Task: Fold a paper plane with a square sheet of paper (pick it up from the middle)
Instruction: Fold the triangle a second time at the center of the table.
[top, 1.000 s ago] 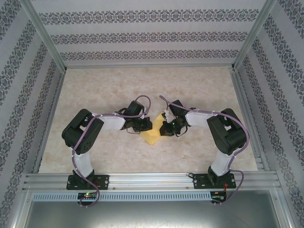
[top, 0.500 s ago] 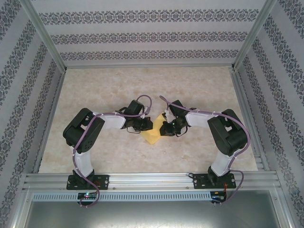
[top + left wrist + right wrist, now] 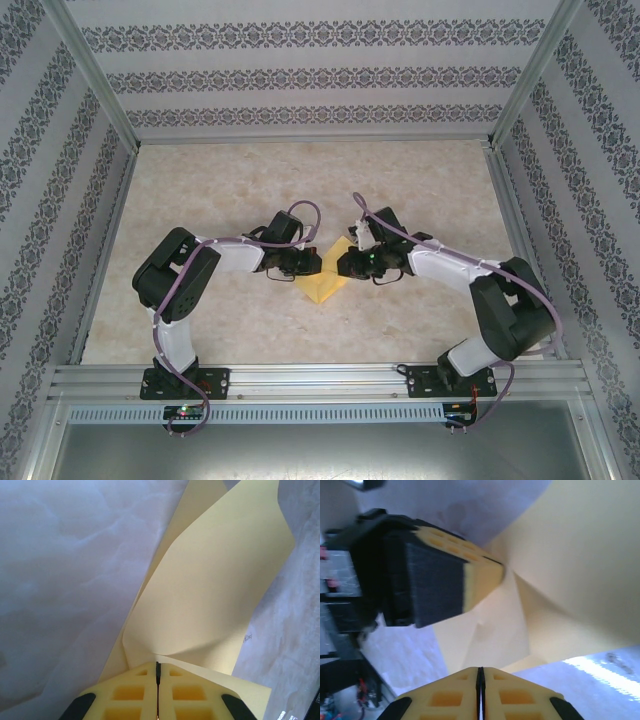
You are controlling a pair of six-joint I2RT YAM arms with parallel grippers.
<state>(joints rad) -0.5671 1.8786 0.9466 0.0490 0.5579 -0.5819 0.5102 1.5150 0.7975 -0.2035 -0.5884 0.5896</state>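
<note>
Gripping, left: left gripper (image 3: 157,692) pinched tight on an edge of the thin mustard-yellow square sheet of paper (image 3: 210,595).
Gripping, right: nothing, right gripper (image 3: 480,692) raised above the paper, facing its partner.
Paper: creased, held by the left gripper only, low over the marbled beige table (image 3: 220,190).
Change: right arm (image 3: 450,268) stretched flatter than a second ago, its gripper lifted off the paper.
Writing: tiny dark mark (image 3: 247,638) on the table, unreadable.

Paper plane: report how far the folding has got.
Done: the paper is no longer flat. It is bent into a pointed shape with soft creases. In hand: only the left gripper is shut on it, the right gripper is above it, empty. Left: no finished wings show yet, so part of the plane remains to be folded.
</note>
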